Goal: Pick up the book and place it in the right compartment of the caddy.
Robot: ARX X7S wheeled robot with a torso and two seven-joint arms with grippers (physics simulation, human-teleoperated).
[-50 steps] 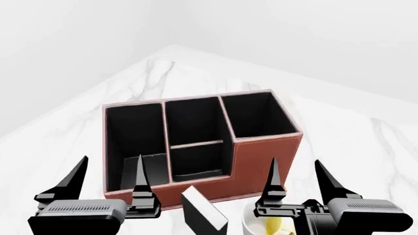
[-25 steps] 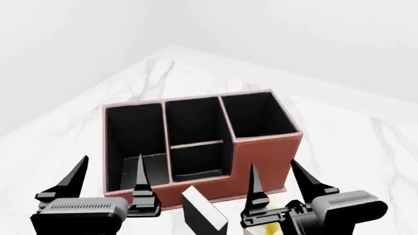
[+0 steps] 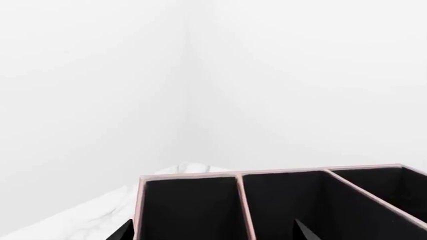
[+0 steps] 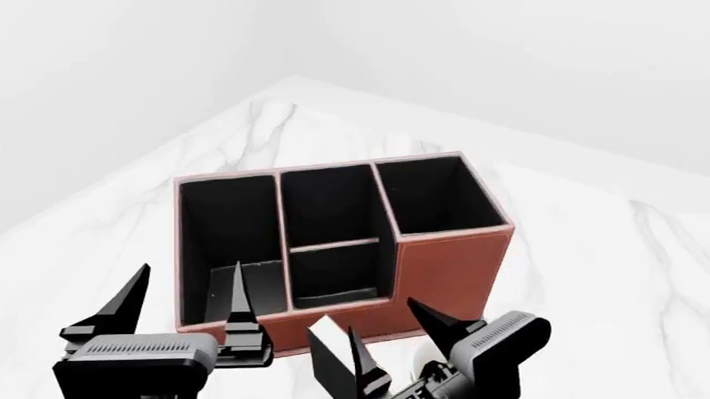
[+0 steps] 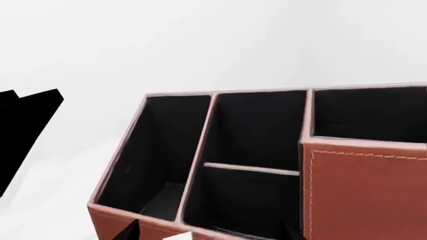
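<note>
The right gripper hangs with its jaws spread wide, one black fingertip just over the book and the other beside it, probably not touching. The book stands on the marble table just in front of the caddy. Beyond the gripper, the right compartment holds nothing. The left gripper hovers spread wide before the caddy's long end section.

I can read no text, label, brand, number or sign anywhere in my views. The caddy has plain reddish-brown walls with only pale stitching, the book shows a bare black cover, and the marble table carries only grey veining. My own grippers bear no markings either.
</note>
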